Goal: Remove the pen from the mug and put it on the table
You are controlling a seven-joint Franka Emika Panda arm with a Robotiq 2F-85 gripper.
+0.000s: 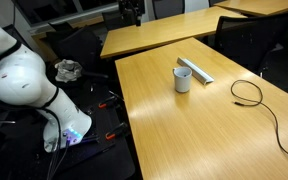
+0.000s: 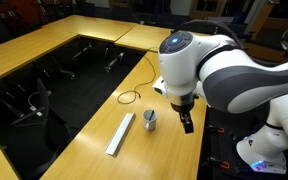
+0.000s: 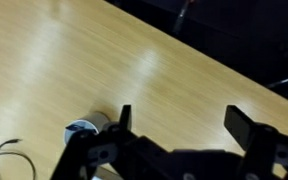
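Note:
The small white mug (image 1: 183, 78) stands upright on the big wooden table (image 1: 189, 135). It also shows in an exterior view (image 2: 149, 120) and at the lower left of the wrist view (image 3: 81, 130). The dark pen stands in the mug and shows at the mug's mouth. My gripper (image 2: 188, 125) hangs over the table (image 2: 164, 160) just beside the mug, apart from it. In the wrist view its jaws (image 3: 182, 122) are wide open and empty over bare wood (image 3: 104, 50), with the mug outside the left finger.
A long white flat bar (image 1: 196, 70) lies next to the mug, also seen in an exterior view (image 2: 121, 133). A looped black cable (image 1: 249, 95) lies on the table beyond it (image 2: 130, 97) (image 3: 4, 160). Other wooden desks (image 1: 154, 38) stand around.

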